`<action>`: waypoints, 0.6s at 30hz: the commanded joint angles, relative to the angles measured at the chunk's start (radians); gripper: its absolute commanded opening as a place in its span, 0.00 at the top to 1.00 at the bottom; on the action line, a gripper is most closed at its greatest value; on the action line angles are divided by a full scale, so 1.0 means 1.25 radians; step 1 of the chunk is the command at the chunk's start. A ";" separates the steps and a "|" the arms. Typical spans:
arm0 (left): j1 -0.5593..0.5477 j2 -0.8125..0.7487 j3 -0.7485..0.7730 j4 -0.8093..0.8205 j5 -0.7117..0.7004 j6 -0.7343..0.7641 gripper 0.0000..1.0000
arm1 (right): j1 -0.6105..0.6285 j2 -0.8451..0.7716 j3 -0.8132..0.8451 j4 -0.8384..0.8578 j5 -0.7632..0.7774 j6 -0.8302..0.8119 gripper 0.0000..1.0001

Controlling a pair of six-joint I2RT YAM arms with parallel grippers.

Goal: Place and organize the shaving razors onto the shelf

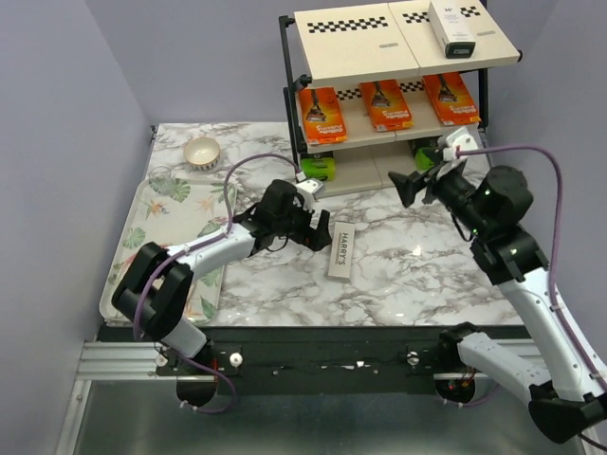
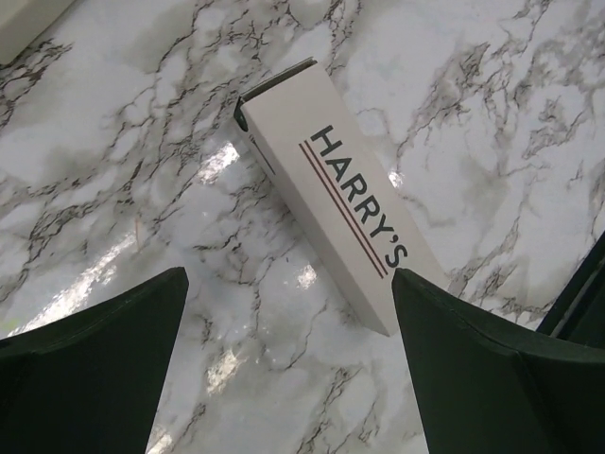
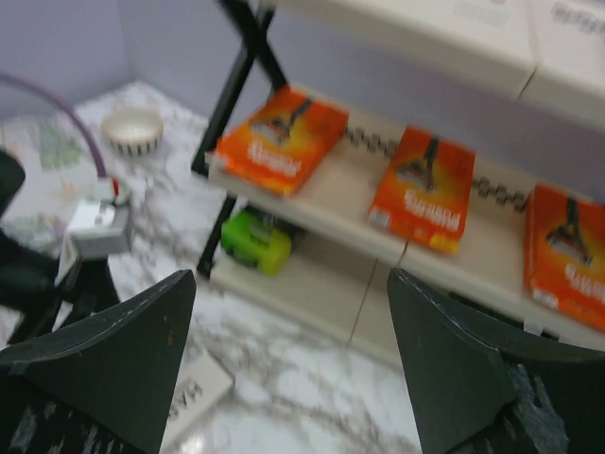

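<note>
**One white box left to shelve**

The shelf already carries most of the razors. One white box sits on its top tier and three orange packs lie across its middle tier. A lime-green-ended pack is at the left of its bottom tier, and a second green end shows at the right, partly hidden.

The white Harry's box lies flat on the marble desk in front of the shelf. The left claw hangs over it, spread wide and gripping nothing. The right claw, equally wide and empty, faces the shelf's front. I judge that only this box is left to place.
</note>
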 commanded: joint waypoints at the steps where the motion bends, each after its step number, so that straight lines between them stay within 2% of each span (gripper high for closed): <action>1: -0.090 0.102 0.077 -0.058 -0.142 -0.041 0.02 | 0.001 -0.072 -0.172 -0.120 0.097 -0.036 0.06; 6: -0.158 0.187 0.151 -0.128 -0.261 -0.144 0.02 | -0.002 -0.088 -0.202 -0.180 0.210 0.012 0.03; 7: -0.167 0.216 0.166 -0.139 -0.296 -0.153 0.02 | -0.004 -0.103 -0.210 -0.178 0.210 0.013 0.03; 11: -0.194 0.260 0.222 -0.157 -0.316 -0.167 0.01 | -0.018 -0.125 -0.249 -0.178 0.219 0.002 0.01; 18: -0.231 0.323 0.280 -0.225 -0.399 -0.174 0.02 | -0.029 -0.113 -0.270 -0.180 0.199 0.003 0.00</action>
